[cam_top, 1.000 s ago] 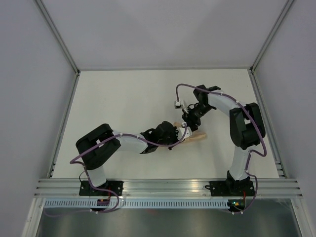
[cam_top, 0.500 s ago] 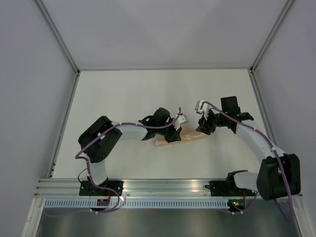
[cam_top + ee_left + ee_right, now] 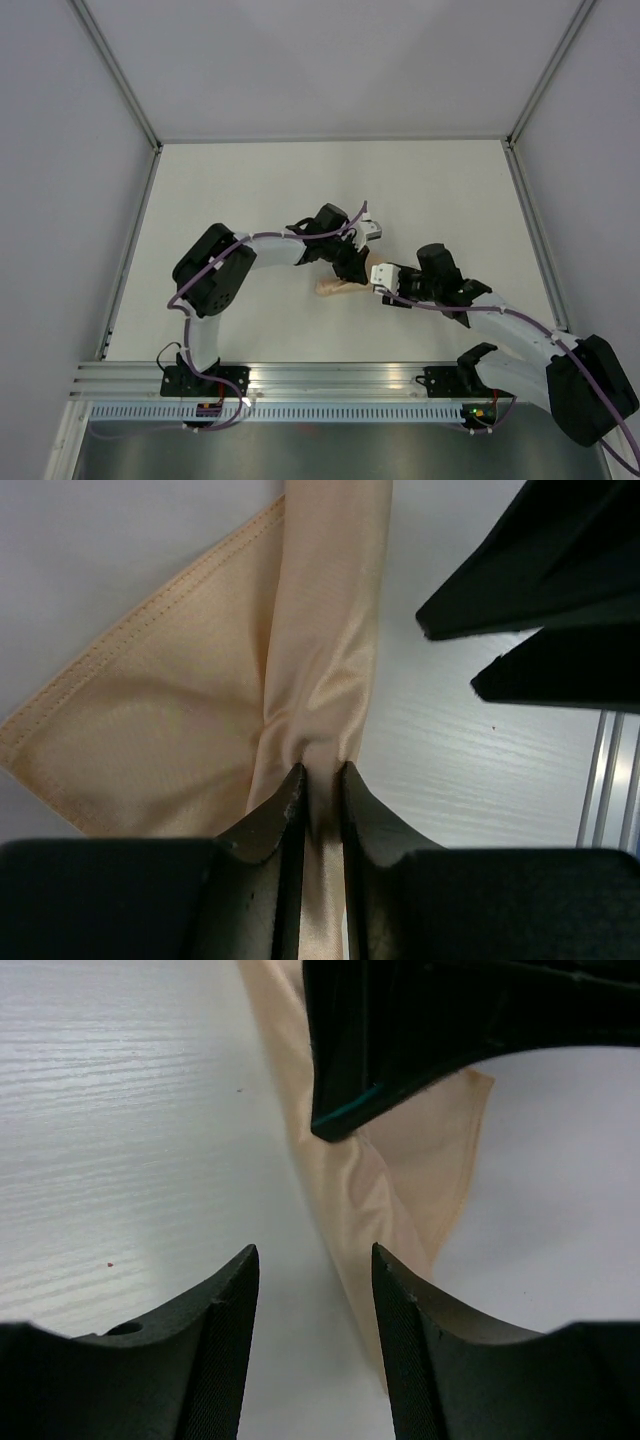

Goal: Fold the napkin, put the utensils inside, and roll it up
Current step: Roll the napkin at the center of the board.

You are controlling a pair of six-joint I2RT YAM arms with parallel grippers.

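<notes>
Peach-orange cloth, the napkin (image 3: 330, 630), lies bunched into a narrow roll near the middle of the white worktop (image 3: 250, 190), with one stitched corner spread flat beside it. My left gripper (image 3: 320, 776) is pinched tight on the roll. My right gripper (image 3: 314, 1260) hovers at the roll's edge, jaws apart and holding nothing.

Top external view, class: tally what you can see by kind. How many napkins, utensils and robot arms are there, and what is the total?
Napkin: 1
Utensils: 0 in view
Robot arms: 2, the left arm and the right arm
Total: 3
</notes>
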